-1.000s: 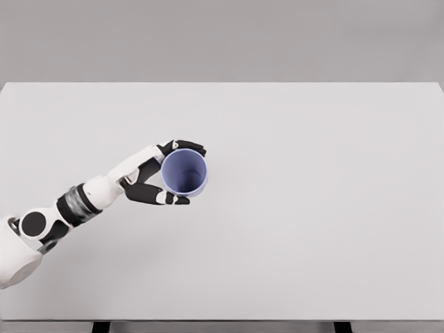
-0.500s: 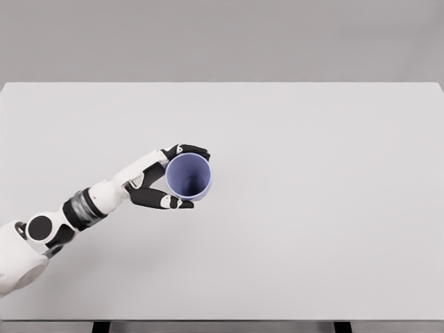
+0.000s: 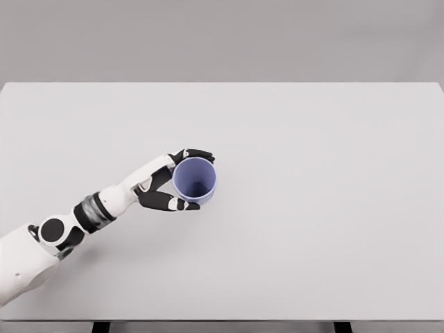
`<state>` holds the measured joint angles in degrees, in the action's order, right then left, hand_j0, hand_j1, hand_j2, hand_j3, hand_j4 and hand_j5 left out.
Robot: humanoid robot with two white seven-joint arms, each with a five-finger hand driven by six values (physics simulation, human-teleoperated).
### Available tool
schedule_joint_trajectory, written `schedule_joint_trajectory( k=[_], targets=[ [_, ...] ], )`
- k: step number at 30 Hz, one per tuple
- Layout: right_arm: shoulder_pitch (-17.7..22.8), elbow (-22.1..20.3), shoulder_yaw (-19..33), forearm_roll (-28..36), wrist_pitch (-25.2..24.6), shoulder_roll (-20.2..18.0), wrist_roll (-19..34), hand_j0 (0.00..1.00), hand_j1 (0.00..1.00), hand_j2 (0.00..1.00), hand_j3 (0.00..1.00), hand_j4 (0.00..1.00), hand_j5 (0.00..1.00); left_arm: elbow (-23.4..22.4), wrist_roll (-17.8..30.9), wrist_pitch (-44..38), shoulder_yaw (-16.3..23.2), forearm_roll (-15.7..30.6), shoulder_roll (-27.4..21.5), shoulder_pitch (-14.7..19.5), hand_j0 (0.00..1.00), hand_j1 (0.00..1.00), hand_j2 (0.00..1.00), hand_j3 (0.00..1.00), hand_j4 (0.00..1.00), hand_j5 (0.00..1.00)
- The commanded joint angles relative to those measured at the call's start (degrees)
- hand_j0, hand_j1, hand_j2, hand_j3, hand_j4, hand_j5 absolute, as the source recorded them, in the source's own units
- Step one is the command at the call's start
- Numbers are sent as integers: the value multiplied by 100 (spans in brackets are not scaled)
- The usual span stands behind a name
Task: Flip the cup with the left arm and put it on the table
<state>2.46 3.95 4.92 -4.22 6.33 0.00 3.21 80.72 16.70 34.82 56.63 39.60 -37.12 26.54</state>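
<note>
A blue-violet cup [image 3: 195, 180] shows its open mouth upward in the head view, left of the table's middle. My left hand [image 3: 186, 179] is shut on the cup, black fingers [image 3: 197, 152] curled over its far side and the thumb [image 3: 170, 202] along its near side. The white left arm runs in from the lower left corner. Whether the cup's base touches the white table [image 3: 312, 208] cannot be told from above. The right arm is out of view.
The table's far edge [image 3: 222, 83] meets a plain grey wall. Its near edge [image 3: 222, 320] runs along the bottom, with two dark legs below.
The left hand has carried the cup a little to the right and toward the near edge, with the arm stretching out further. The grasp has stayed the same.
</note>
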Motion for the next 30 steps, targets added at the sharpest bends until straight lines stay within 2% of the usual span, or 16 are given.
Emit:
schedule_joint_trajectory(
  k=[1,10,11,12,15,25,28,30],
  targets=[
    [0,1,0,0,0,0,4,100,100,100,100,100,100,-30,9,-2,6,30,29,-9,84,84,84,84,84,84],
    [0,1,0,0,0,0,4,100,100,100,100,100,100,-109,0,-2,6,-14,108,-9,85,85,85,85,85,85],
    [0,1,0,0,0,0,-4,100,100,100,100,100,100,-109,0,-2,6,-14,108,-9,86,86,86,86,86,86],
    [0,1,0,0,0,0,4,100,100,100,100,100,100,-109,9,-2,6,-14,117,-17,91,91,91,91,91,91],
    [0,1,0,0,0,0,4,100,100,100,100,100,100,-118,0,-2,6,-14,117,-44,93,93,93,93,93,93],
    [0,1,0,0,0,0,4,100,100,100,100,100,100,-109,0,-2,-3,-14,108,-61,93,93,93,93,93,93],
    [0,1,0,0,0,0,4,100,100,100,100,100,100,-109,0,-2,-20,-32,82,-88,100,100,100,100,100,100],
    [0,1,0,0,0,0,-4,100,100,100,100,100,100,-118,-9,-2,-38,-58,55,-88,100,100,100,100,100,100]
  ],
)
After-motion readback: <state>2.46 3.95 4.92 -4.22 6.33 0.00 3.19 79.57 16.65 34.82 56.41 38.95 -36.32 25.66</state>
